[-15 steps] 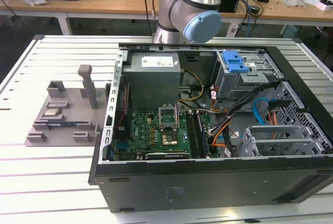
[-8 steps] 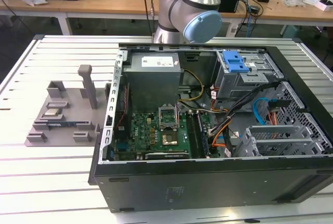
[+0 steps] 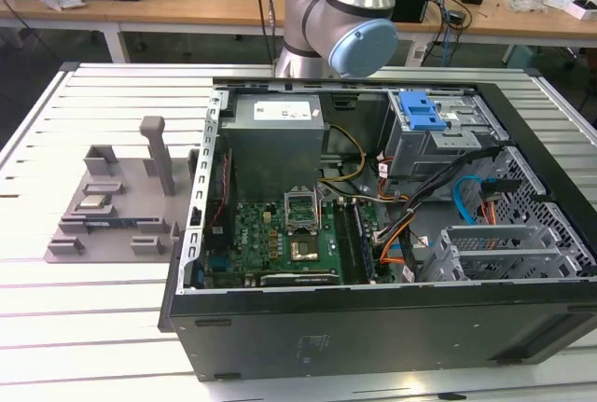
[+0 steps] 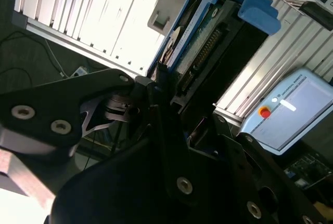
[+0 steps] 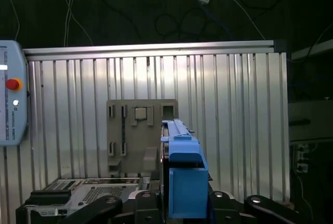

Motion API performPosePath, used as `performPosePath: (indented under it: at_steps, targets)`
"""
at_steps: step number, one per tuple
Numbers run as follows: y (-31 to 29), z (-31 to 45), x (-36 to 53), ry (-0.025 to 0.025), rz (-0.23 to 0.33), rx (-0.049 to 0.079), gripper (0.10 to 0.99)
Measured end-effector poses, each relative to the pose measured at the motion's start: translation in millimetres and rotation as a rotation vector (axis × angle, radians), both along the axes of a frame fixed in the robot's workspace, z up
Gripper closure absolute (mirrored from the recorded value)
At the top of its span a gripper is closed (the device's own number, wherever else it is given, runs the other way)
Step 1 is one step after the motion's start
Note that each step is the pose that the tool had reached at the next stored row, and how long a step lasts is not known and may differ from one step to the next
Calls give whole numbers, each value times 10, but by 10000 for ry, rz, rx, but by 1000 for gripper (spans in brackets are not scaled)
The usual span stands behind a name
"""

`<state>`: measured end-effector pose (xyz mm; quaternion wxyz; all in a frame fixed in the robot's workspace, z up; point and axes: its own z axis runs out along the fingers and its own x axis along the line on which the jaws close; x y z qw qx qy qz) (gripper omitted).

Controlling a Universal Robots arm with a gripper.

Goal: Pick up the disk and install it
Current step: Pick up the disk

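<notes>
The disk [image 4: 200, 52] is up in the air, clamped on edge between the black fingers [image 4: 156, 130] of the gripper [image 4: 179, 102], which are closed against its two flat faces. In the second wrist view its connector edge and circuit board face outward, with the blue bracket [image 4: 257, 11] capping the end farthest from the gripper. In the first wrist view the same bracket stands straight up from between the finger linkages, so the disk runs directly out from the gripper's middle, in line with it. It hangs well clear of the slatted aluminium table [image 5: 234, 104], with the grey fixture plate [image 5: 138, 130] lying flat on the slats far beyond it and a corner of the open computer case [image 5: 78, 195] nearer the gripper. A teach pendant [image 4: 291, 109] with a red button sits off the table's edge. In the exterior view the arm [image 3: 336, 20] rises at the table's far edge behind the case, its blue-capped joint above the power supply and its upper part leaving the picture. The case's drive cage carries a blue latch [image 3: 424, 111].
</notes>
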<state>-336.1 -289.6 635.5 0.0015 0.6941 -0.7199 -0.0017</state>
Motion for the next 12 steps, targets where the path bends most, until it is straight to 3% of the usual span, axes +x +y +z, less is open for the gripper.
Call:
performPosePath:
  at_steps: [12]
  targets:
    - [0, 260, 3, 0, 0, 1, 722]
